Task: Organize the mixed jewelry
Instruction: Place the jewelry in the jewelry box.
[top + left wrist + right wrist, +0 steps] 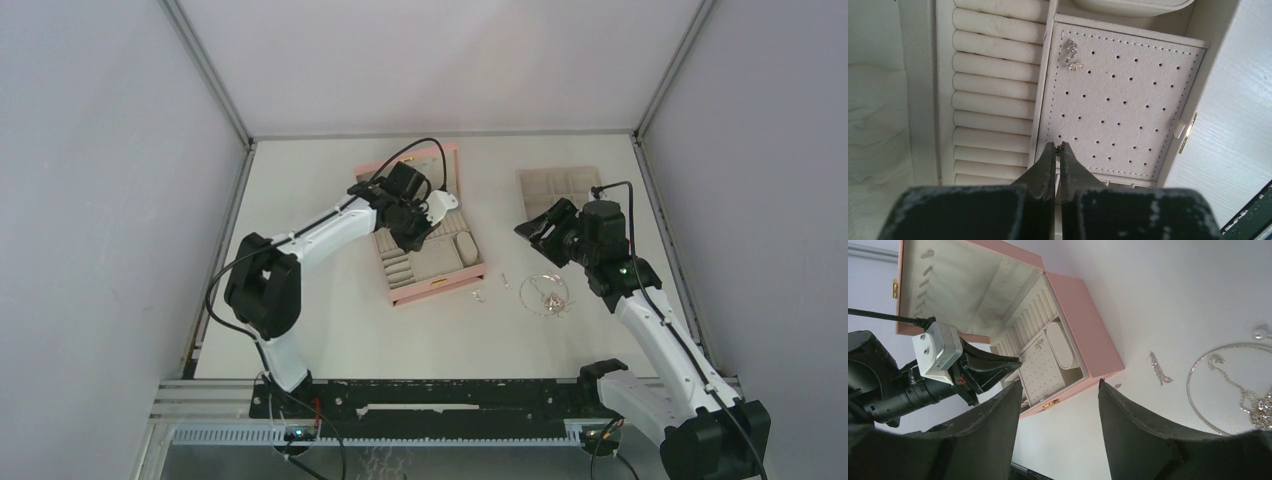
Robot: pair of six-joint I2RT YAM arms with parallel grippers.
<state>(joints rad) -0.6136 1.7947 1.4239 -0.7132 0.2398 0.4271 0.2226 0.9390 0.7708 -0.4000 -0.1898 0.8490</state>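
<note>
a: left gripper is pinched fully closed, tips at the back left corner of the perforated panel in the pink box. carrying anything?
b: maybe a tiny glint between the tips, too small to call. one silver earring sits on the panel at its far corner, ahead of the fingers. ring rolls are to their left.
a: how to place well?
b: i'd hold the tips square over a free hole, descend slowly and open only a crack so a small piece can't bounce into the rolls.
a: right gripper?
b: jaws wide, nothing in them, hanging above the table. the rest of the mixed jewelry lies in front of it: necklace looped flat, and a loose earring between that and the box.
a: i'd take the loose one next, it's clear of the chain.
</note>
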